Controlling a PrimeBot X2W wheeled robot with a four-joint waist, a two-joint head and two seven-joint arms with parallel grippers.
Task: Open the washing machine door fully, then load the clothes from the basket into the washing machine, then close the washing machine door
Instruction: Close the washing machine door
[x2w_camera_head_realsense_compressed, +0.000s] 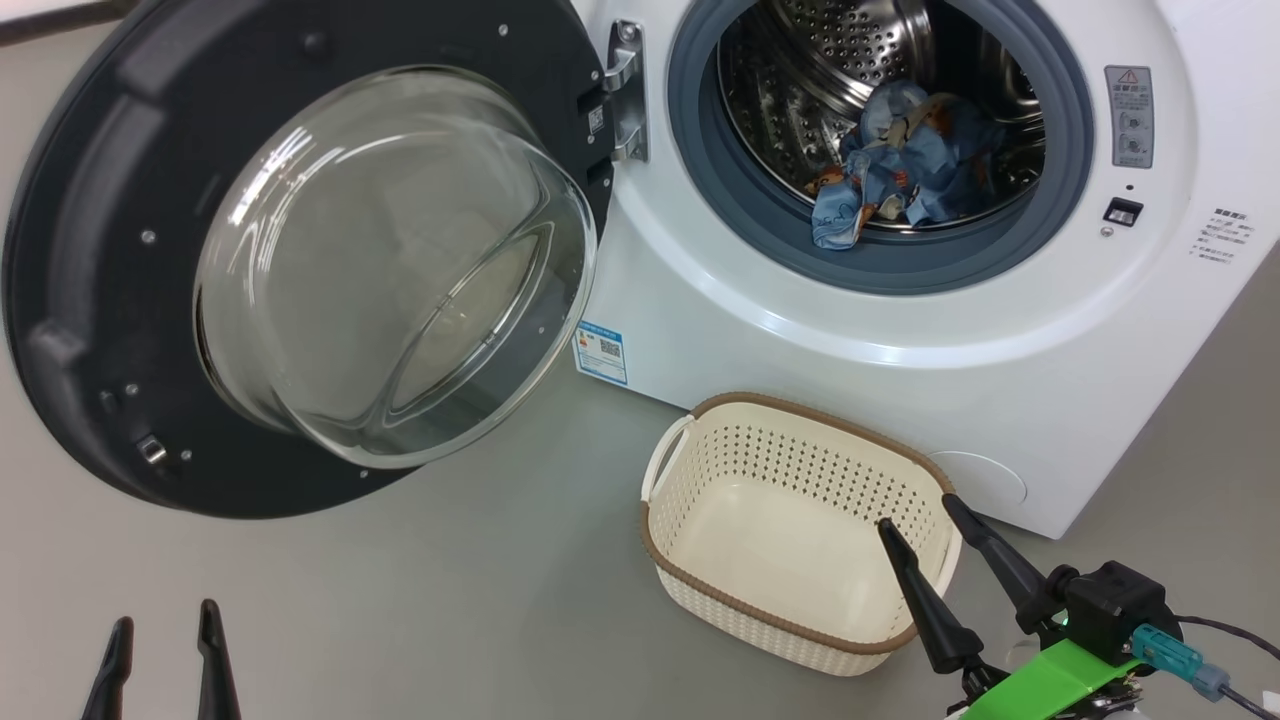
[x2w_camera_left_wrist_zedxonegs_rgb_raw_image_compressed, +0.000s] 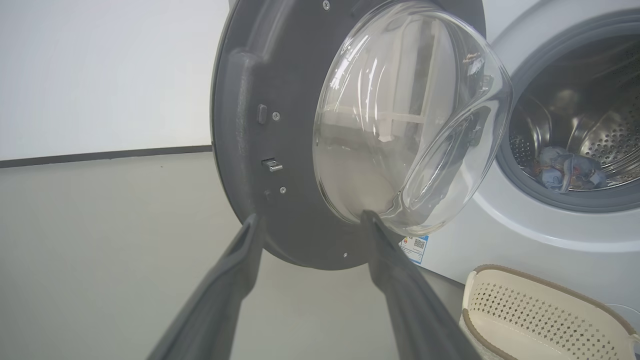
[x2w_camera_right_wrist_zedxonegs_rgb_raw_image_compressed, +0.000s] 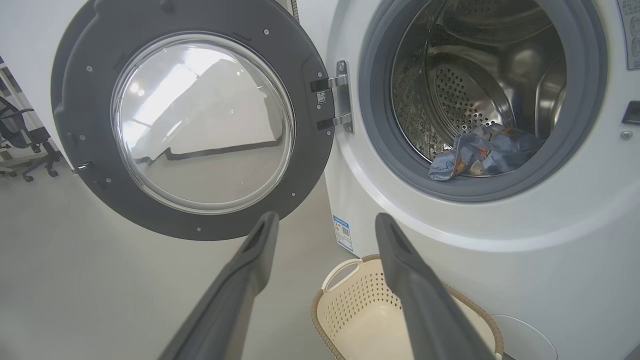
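1. Head view — the right gripper (x2w_camera_head_realsense_compressed: 917, 512) hangs with its fingers spread and empty, tips over the basket (x2w_camera_head_realsense_compressed: 760, 620) at its right end.
2. The left gripper (x2w_camera_head_realsense_compressed: 167, 613) is also spread and empty; the washing machine door (x2w_camera_head_realsense_compressed: 90, 250) stands swung wide beyond it.
3. Beyond the right gripper, the clothes (x2w_camera_head_realsense_compressed: 900, 160) lie bunched inside the washing machine (x2w_camera_head_realsense_compressed: 900, 330) — one end drapes onto the grey seal (x2w_camera_head_realsense_compressed: 880, 265).

Grey floor (x2w_camera_head_realsense_compressed: 450, 600); white wall (x2w_camera_left_wrist_zedxonegs_rgb_raw_image_compressed: 100, 75) with dark baseboard (x2w_camera_left_wrist_zedxonegs_rgb_raw_image_compressed: 100, 155); office chair (x2w_camera_right_wrist_zedxonegs_rgb_raw_image_compressed: 25, 137) far left.
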